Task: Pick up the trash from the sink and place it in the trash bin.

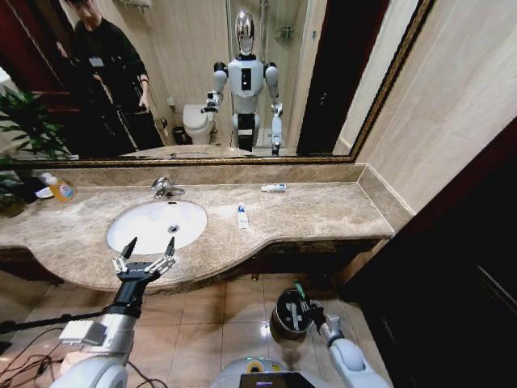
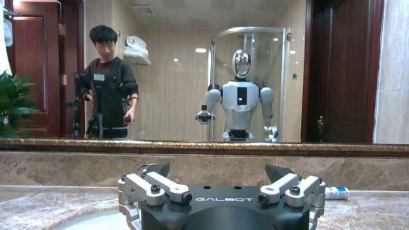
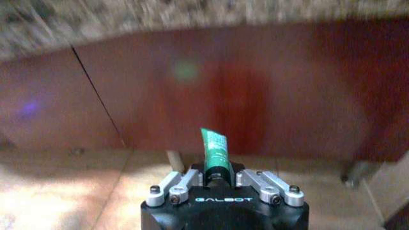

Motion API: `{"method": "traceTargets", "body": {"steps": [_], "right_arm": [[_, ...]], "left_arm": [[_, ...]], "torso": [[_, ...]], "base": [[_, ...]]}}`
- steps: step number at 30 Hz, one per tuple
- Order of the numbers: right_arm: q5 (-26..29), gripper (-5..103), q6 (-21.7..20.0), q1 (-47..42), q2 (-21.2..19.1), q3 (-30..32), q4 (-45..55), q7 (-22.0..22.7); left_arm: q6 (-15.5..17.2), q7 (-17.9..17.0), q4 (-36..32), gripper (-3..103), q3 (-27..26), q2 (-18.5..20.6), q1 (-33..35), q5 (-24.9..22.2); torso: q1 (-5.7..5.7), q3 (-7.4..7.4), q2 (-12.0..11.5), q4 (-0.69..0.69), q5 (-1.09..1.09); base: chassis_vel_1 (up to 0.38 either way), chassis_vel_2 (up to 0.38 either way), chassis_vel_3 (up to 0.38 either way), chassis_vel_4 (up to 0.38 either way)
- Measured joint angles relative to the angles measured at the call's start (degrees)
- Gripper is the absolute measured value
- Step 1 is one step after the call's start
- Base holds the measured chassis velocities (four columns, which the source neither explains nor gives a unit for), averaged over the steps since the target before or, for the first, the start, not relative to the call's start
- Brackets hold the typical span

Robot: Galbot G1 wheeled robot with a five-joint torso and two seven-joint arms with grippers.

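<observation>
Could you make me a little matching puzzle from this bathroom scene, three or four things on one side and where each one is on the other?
Things:
1. green tube
2. left gripper
3. trash bin
4. white tube

Places:
A. on the floor below the counter
B. lying on the counter beside the sink
C. pinched in the right gripper
D. open, at the sink's front edge

Pairs: 1-C, 2-D, 3-A, 4-B

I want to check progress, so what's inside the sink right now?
The sink looks bare white apart from its drain. The open left end effector hides part of its near rim. Two white tubes lie on the counter.
</observation>
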Motion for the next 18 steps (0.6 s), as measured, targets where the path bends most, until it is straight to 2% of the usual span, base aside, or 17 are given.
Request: {"method": "traceTargets", "body": {"steps": [8, 18], "right_arm": [[-4.26, 21, 2.36, 3.84, 3.22, 0.34, -11.14, -1.5], [-5.05, 21, 2.06, 5.63, 4.5, 0.49, -13.01, -1.39]], "left_arm": [[0.0, 0.0, 0.0, 100, 0.0, 0.0, 0.0, 0.0], [0.0, 0.0, 0.0, 100, 0.0, 0.0, 0.0, 0.0]], "torso": [[0.0, 0.0, 0.0, 0.0, 0.0], [0.0, 0.0, 0.0, 0.0, 0.0]], "base": [[0.0, 0.0, 0.0, 0.0], [0.0, 0.0, 0.0, 0.0]]}}
